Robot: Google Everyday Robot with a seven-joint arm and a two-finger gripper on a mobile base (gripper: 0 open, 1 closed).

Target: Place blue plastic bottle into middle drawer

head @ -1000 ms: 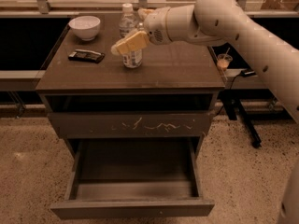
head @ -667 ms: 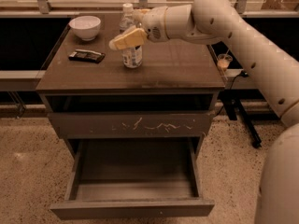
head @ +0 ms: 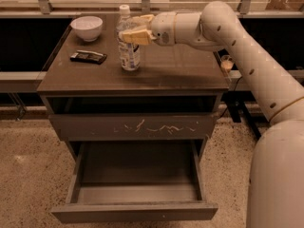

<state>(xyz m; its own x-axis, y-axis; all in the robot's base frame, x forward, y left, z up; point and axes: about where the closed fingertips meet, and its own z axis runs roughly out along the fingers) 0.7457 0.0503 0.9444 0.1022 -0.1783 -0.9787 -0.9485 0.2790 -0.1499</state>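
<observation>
The blue plastic bottle (head: pixel 129 56), clear with a white cap and a pale label, stands upright on the cabinet top (head: pixel 180 75), left of centre. My gripper (head: pixel 135 27) reaches in from the right at the bottle's upper body. One finger (head: pixel 142 19) lies behind it and one in front, apart on either side of it. The middle drawer (head: pixel 135 212) is pulled out wide below, with a plain front panel and nothing inside.
A white bowl (head: pixel 87 27) and a flat black object (head: pixel 88 56) lie on the top, left of the bottle. A drawer front with pale scratch marks (head: pixel 142 126) sits above the open drawer. A small cup (head: pixel 227 63) stands right of the cabinet.
My gripper has moved slightly, from beside the bottle to its upper body, with the fingers now on either side. The bottle has shifted slightly left.
</observation>
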